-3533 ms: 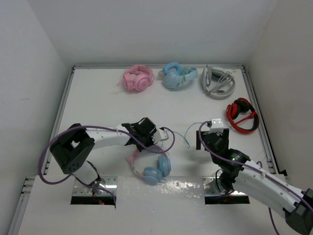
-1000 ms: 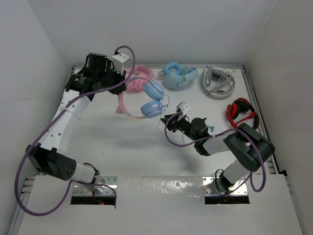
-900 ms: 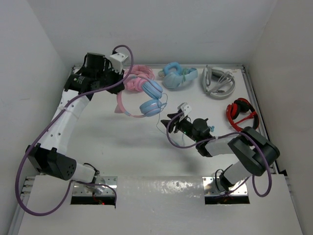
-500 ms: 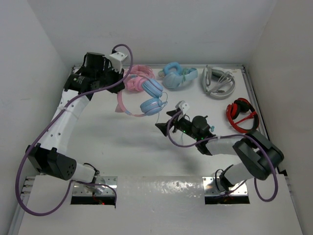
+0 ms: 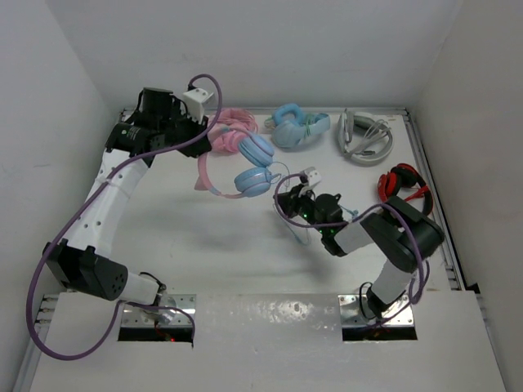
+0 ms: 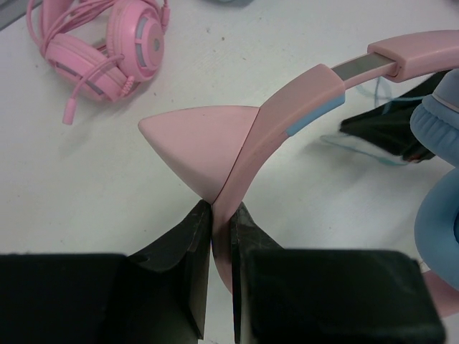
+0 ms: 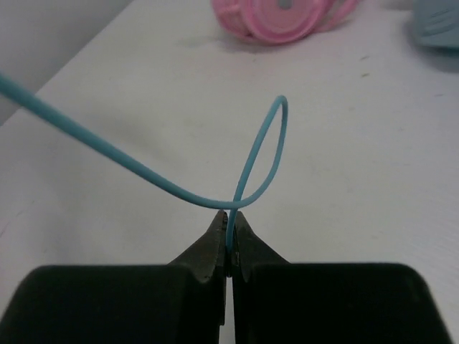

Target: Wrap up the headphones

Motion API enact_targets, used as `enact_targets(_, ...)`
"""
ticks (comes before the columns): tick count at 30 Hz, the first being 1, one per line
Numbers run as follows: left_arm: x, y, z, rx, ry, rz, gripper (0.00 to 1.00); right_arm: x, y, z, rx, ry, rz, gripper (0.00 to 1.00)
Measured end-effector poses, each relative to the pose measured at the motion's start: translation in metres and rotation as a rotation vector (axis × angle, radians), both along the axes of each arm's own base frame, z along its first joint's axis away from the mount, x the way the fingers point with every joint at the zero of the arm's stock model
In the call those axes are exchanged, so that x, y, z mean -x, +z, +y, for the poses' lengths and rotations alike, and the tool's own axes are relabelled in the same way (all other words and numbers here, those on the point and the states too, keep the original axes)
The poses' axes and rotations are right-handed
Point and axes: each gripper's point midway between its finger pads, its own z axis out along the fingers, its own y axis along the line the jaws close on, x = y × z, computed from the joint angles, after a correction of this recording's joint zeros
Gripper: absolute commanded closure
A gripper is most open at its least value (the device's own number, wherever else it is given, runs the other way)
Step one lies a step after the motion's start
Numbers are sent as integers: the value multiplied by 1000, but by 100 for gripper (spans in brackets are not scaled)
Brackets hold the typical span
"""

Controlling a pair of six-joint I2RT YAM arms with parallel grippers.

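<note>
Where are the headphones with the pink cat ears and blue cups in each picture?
Top view: cat-ear headphones hang upper middle.
Left wrist: pink headband crosses the centre, pinched by the left gripper.
Right wrist: only their thin blue cable.
Shared landmark: all-pink headphones.

No legible text or labels anywhere.

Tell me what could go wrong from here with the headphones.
The right fingers pinch only a thin loop of cable; a pull might slip it free.
The left fingers clamp just the narrow headband by its ear, so the headphones could twist loose.
The pink headphones lie close; the cable may snag them.
</note>
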Motion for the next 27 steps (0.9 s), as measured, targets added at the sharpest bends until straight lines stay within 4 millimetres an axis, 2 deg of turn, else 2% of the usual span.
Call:
enact_targets(1, -1, 0, 1, -6, 3, -2, 100, 1, 1, -14, 18, -38, -9, 100)
enact_targets(3, -3, -3, 6, -29, 13, -9, 100, -1, 27, -40, 46, -119, -100, 100)
enact_targets(5, -5, -11, 10, -59, 22, -11, 100, -9, 76, -57, 60, -190, -239, 100)
enact_targets(6, -6, -15, 12, -71, 24, -9, 100, -13, 109, -63, 65, -215, -320, 100)
enact_targets(11, -9, -61, 27, -209, 44, 41, 100, -19, 249, -70, 118, -272, -630, 100)
enact_targets(12, -11, -70, 30, -239, 46, 53, 100, -21, 272, -70, 135, -275, -672, 100)
enact_targets(15, -13, -91, 22, -335, 11, 68, 100, -30, 315, -65, 218, -274, -741, 100)
enact_targets(17, -9, -103, 0, -398, -57, 58, 100, -43, 335, -59, 279, -271, -767, 100)
enact_targets(21, 11, -112, -42, -464, -185, 17, 100, -79, 352, -35, 398, -233, -745, 100)
enact_targets(24, 21, -109, -65, -487, -246, -27, 100, -100, 348, -22, 449, -208, -709, 100)
enact_targets(27, 23, -109, -77, -498, -266, -51, 100, -114, 329, -15, 490, -188, -650, 100)
